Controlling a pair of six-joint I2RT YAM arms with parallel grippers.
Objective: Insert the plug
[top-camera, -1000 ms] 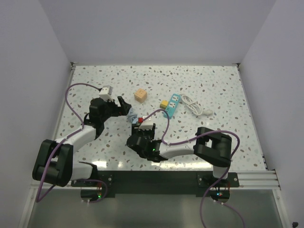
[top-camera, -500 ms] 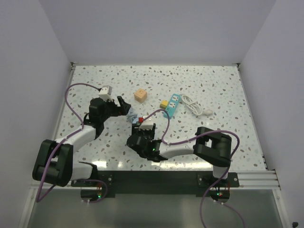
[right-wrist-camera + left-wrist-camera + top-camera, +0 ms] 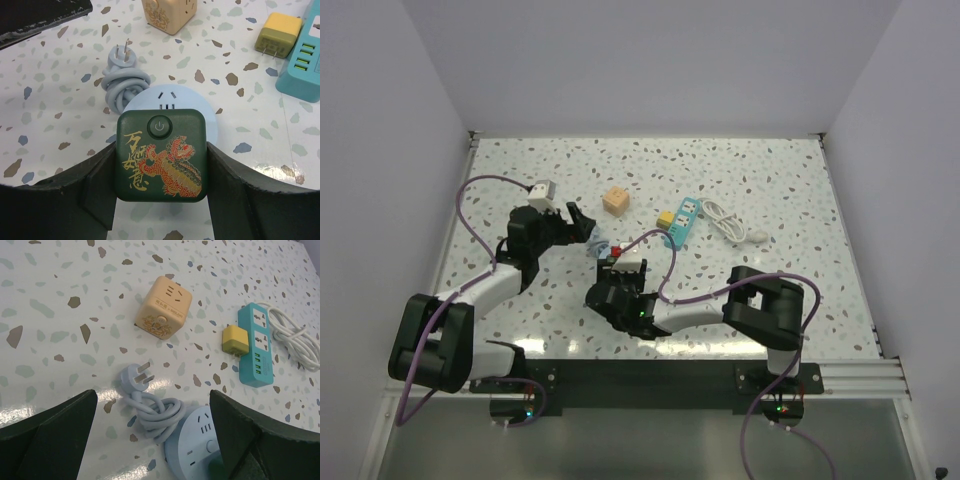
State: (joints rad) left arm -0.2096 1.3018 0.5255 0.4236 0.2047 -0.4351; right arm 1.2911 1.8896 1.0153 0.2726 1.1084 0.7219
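Two robot arms reach over a white speckled table (image 3: 770, 170), seen from above and from each wrist.

The right pincer (image 3: 161, 162) is clamped on the plug (image 3: 160, 150), a dark green cube, with one finger pressed to each side. The face turned to the wrist camera bears a round power button, gold characters and a red and gold dragon. The plug sits just in front of a round pale blue socket (image 3: 170, 102) and covers that socket's near part. Slots show on the uncovered part of the socket's top. The plug's prongs are hidden, and whether it touches the socket cannot be told.

A pale blue cord (image 3: 124, 85) lies coiled against the socket's far left edge, ending in a three-pin connector (image 3: 137, 376) flat on the table.

The left pincer (image 3: 152, 400) has its fingers (image 3: 50, 430) spread wide apart and grips nothing. It sits well above the table, with the coiled cord and the socket's edge in view between its fingers.

Beyond the cord stands a tan-orange cube adapter (image 3: 161, 307), apart from everything else. To its right a small yellow block (image 3: 234, 341) lies touching the side of a teal power strip (image 3: 255, 347). The strip's white cable (image 3: 295, 335) is bundled just to its right.
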